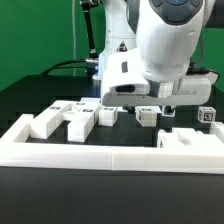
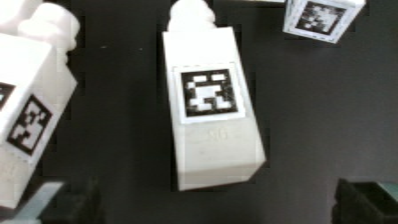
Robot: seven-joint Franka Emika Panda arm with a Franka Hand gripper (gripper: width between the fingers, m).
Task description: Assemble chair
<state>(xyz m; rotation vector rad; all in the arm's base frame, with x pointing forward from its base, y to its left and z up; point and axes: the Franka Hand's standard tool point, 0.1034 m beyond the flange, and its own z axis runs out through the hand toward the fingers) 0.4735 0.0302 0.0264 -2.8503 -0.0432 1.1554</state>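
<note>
A: What takes up most of the exterior view?

B: The white arm [image 1: 165,40], hanging over the black table [image 1: 35,98]. A long low white border wall [image 1: 110,157] runs along the table's near side.

A: And the chair?

B: It's in loose pieces. The chair parts [image 1: 78,120] lie scattered on the table behind the wall, several in a row under the arm. A tagged block [image 1: 207,114] sits toward the exterior view's right, and a blocky piece [image 1: 185,140] lies just behind the wall.

A: What does the wrist camera see?

B: A long bar [image 2: 217,150] lies flat on the table, its square tag [image 2: 210,93] facing up. A second bar [image 2: 32,90] lies beside it, not touching, with its own tag. A small block [image 2: 320,18] lies apart from both.

A: And the gripper?

B: The gripper [image 2: 205,203] is spread wide and holds nothing. Its dark fingertips [image 2: 45,200] stand on either side of the long bar's end, both clear of it.
</note>
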